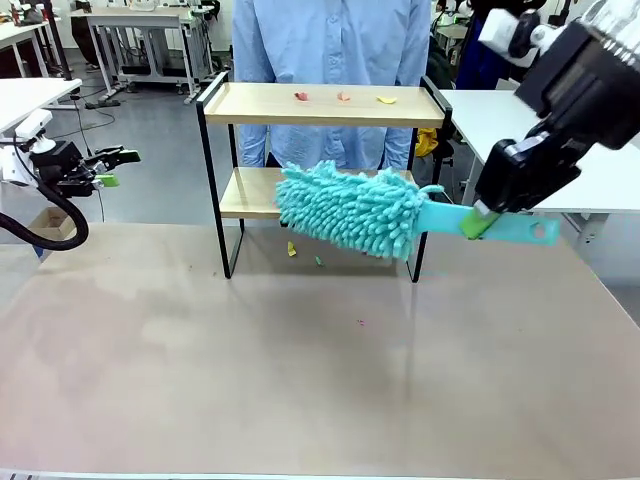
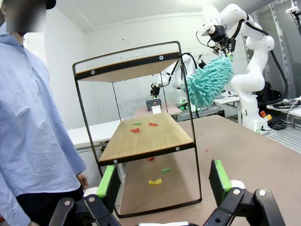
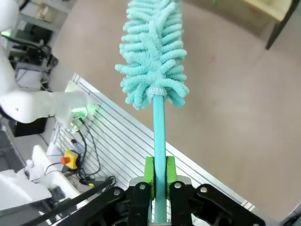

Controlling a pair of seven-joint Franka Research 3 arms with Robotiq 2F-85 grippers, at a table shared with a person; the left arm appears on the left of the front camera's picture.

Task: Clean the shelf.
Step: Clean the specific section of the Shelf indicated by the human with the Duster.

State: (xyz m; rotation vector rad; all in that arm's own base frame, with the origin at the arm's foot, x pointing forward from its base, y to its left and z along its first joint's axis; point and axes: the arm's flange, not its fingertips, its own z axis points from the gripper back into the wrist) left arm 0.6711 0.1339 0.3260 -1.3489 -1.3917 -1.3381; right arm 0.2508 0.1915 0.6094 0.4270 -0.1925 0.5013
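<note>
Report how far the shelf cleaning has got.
Done: the right pincer is shut on the duster, held clear of the table. In hand: the duster hangs in front of the shelf, not yet on a board. Left: scraps lie on the top board and red scraps on the lower board. The left pincer stands open, off to the side.
</note>
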